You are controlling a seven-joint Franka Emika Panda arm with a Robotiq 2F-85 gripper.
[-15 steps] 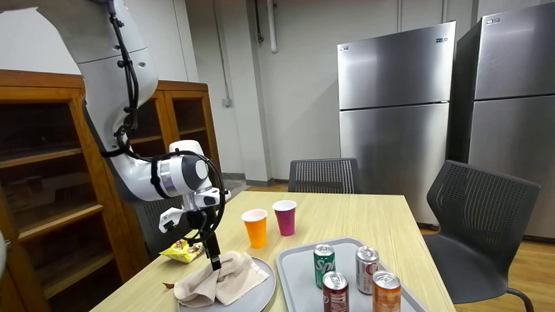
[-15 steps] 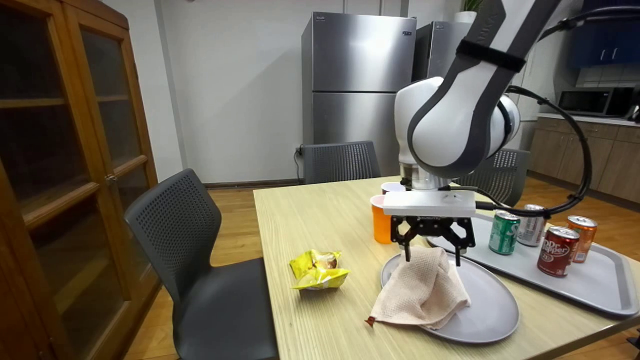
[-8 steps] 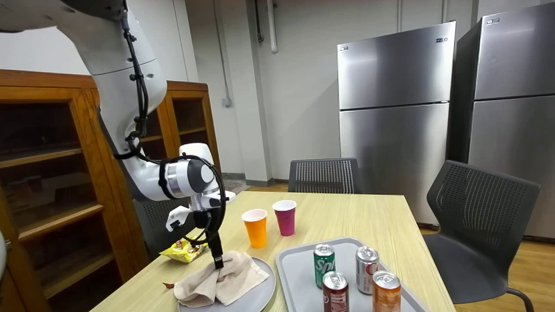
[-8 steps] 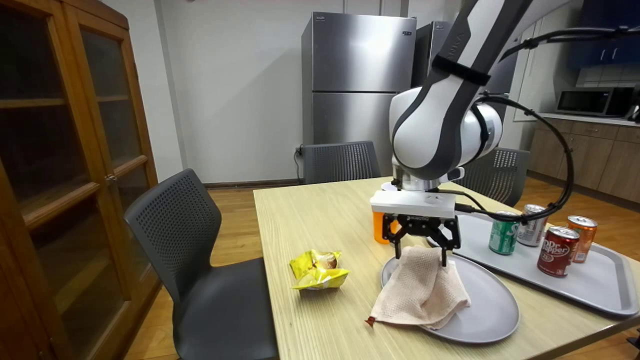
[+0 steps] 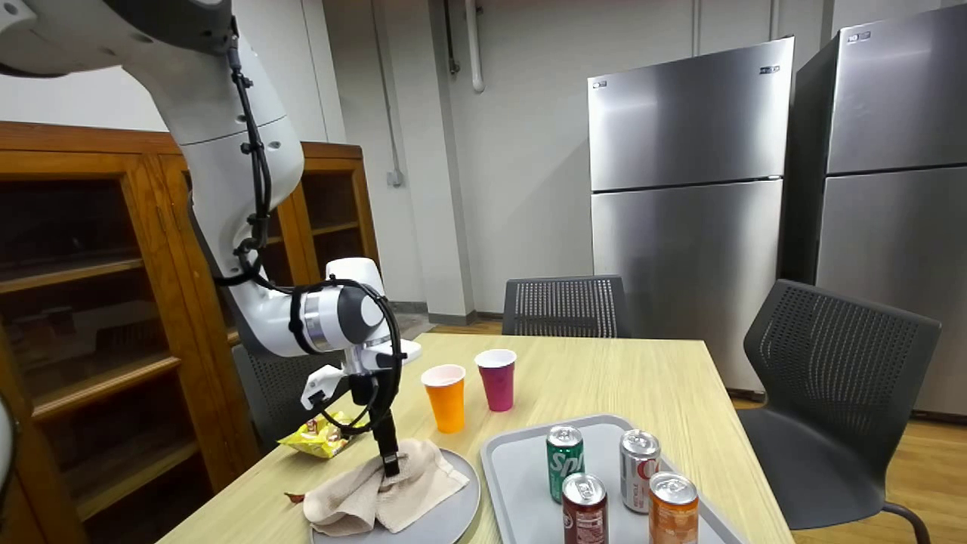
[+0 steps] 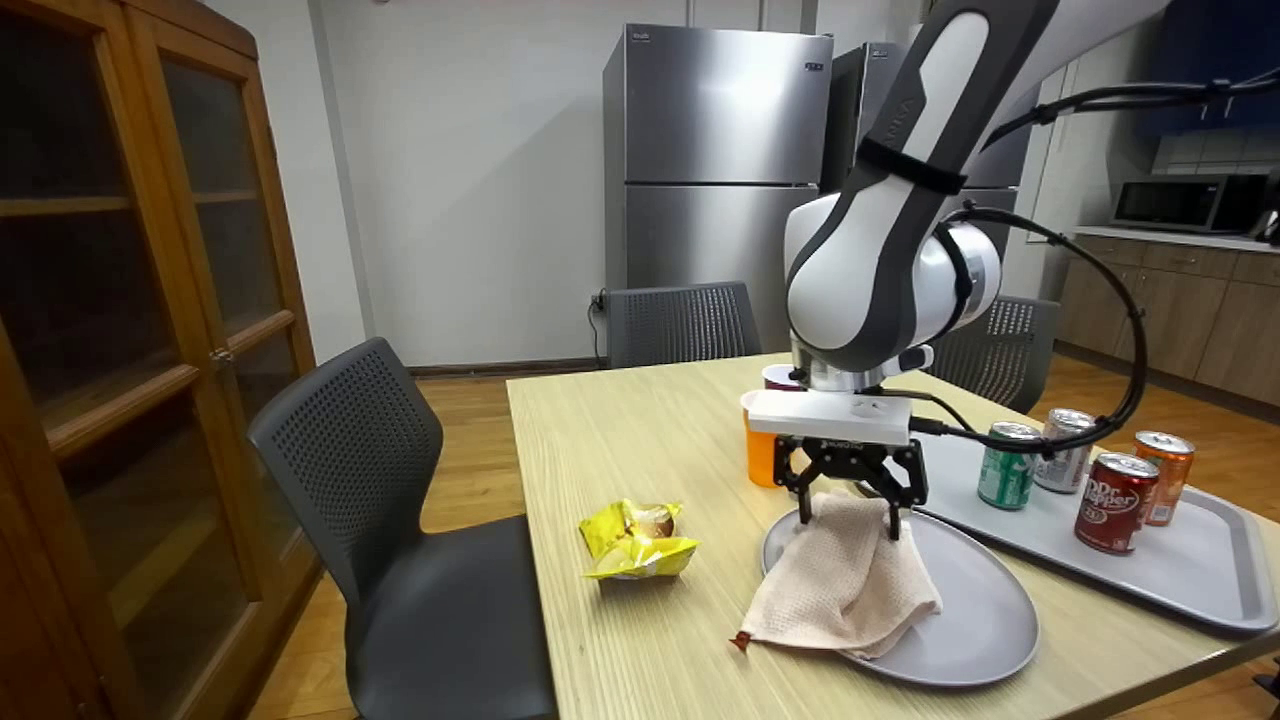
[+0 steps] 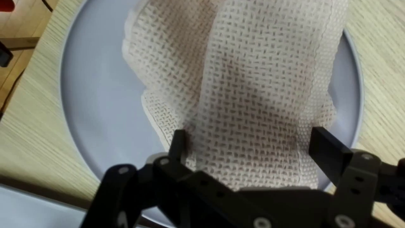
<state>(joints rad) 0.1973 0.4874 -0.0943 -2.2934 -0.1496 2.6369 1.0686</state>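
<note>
A beige woven cloth (image 6: 845,600) lies crumpled on a round grey plate (image 6: 990,610), one end draped over the rim onto the table. My gripper (image 6: 849,522) points down at the raised fold of this cloth, its two black fingers set wide apart on either side. From the wrist view, the weave of the cloth (image 7: 265,79) fills the gap between the jaws of the gripper (image 7: 248,135), and the plate (image 7: 98,82) shows around it. Whether the fingertips touch the fabric I cannot tell. A small red-brown tag (image 6: 739,641) shows at the cloth's corner.
A grey tray (image 5: 521,483) beside the plate carries several soda cans, including a green can (image 5: 565,462). Behind the plate stand an orange cup (image 5: 446,400) and a purple cup (image 5: 497,381). A yellow snack bag (image 6: 638,540) lies near the table edge, with a chair (image 6: 400,560) alongside.
My gripper has shifted slightly sideways and come down a little nearer the cloth's raised fold. Its jaws remain apart; cloth, plate and tray look the same.
</note>
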